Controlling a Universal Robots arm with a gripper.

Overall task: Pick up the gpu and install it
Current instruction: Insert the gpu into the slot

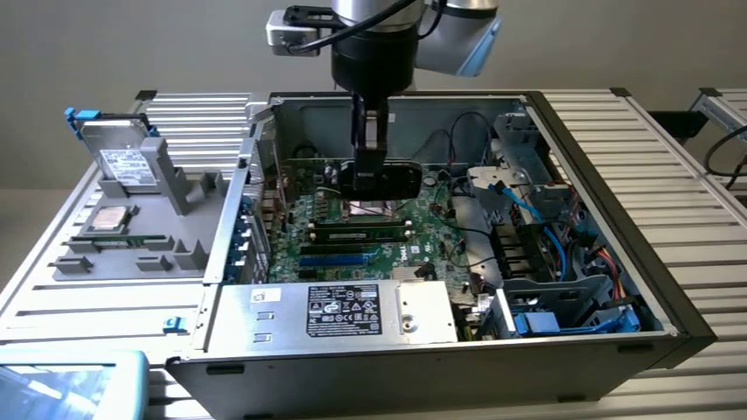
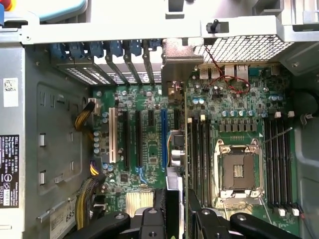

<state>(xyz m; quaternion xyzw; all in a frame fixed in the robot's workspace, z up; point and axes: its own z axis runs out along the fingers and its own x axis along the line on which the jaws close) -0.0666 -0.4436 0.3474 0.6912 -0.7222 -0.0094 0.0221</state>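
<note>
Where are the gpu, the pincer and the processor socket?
gpu [image 1: 400, 182], exterior view, dark face of the card.
pincer [image 2: 175, 208], wrist view, midway between its fingertips.
processor socket [image 2: 238, 172], wrist view, its middle.

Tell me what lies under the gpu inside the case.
Under the gpu lies the green motherboard: expansion slots on one side, the processor socket on the other. The strip directly beneath the card's edge is covered by it.
</note>
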